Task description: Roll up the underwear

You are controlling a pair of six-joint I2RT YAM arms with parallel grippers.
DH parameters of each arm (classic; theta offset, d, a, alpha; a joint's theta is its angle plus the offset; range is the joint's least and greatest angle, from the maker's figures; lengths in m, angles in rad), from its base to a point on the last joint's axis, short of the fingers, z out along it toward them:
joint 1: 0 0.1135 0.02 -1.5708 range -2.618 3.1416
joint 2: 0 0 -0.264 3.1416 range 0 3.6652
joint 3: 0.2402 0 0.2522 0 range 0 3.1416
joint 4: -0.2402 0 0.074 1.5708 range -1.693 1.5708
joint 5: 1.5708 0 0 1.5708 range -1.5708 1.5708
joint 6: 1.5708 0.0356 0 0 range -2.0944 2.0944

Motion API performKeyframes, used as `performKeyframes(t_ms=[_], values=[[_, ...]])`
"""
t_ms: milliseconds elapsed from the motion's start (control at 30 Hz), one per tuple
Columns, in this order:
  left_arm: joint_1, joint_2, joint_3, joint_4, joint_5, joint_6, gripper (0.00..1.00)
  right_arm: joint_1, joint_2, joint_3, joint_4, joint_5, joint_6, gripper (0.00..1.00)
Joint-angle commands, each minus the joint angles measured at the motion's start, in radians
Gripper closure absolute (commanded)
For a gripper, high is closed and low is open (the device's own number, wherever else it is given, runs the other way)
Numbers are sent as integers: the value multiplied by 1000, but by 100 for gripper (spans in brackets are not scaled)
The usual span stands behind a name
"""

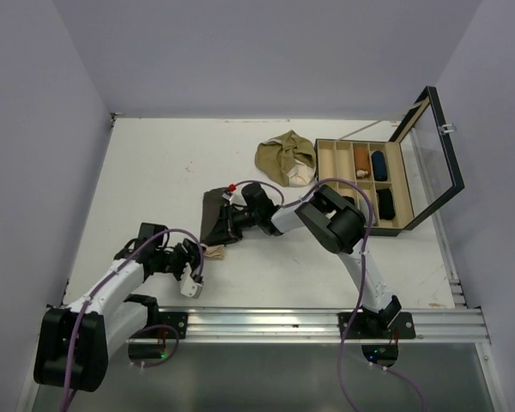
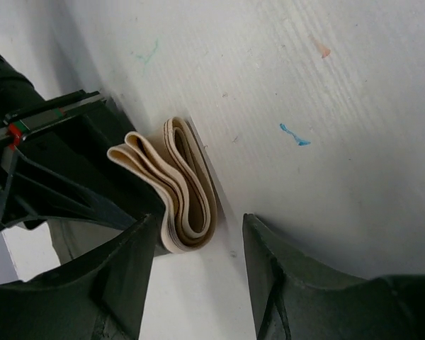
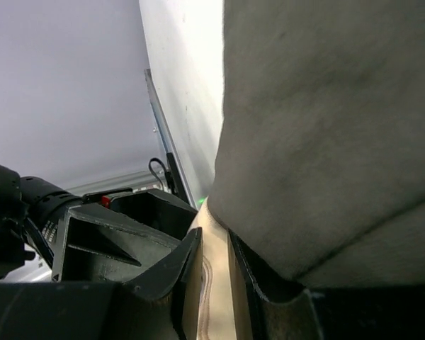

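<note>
One anchor, one helper: your right tool (image 3: 214, 242) pinched the dark brown underwear (image 1: 213, 209) by its folded waistband (image 2: 191, 198), probably so the fold wouldn't spring loose. Your left tool (image 2: 198, 227) hovered half-open and empty alongside.

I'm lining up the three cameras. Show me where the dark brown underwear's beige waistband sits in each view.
Top external: the beige waistband is left of centre, at the near edge of the dark brown underwear.
Left wrist: the waistband is at centre, a folded stack on edge.
Right wrist: the waistband is at bottom centre, a thin strip inside the right gripper.
Shared landmark: the white table.
</note>
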Motion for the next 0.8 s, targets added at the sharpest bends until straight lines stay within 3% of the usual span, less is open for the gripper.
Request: performKeyframes(t_ms=[0,167,367,500,600,667,767], values=[[-37,69,-25,168,-14,83,45,-19,66,-32,-70,40,-14,74],[-61,102,-80,335,-51,53,48,-19,83,-35,-39,22,2,74],[-66,128,-83,326,-53,34,57,-19,95,-35,-24,19,13,76],[-75,165,-28,251,-47,-13,75,-19,81,-33,-18,25,13,75],[-78,211,47,156,-44,-81,91,-29,52,-21,-26,25,-1,72],[-78,247,102,99,-36,-139,99,-44,21,-7,-19,25,-2,63],[-78,283,163,79,-24,-235,100,-73,-24,3,-18,28,-8,53]])
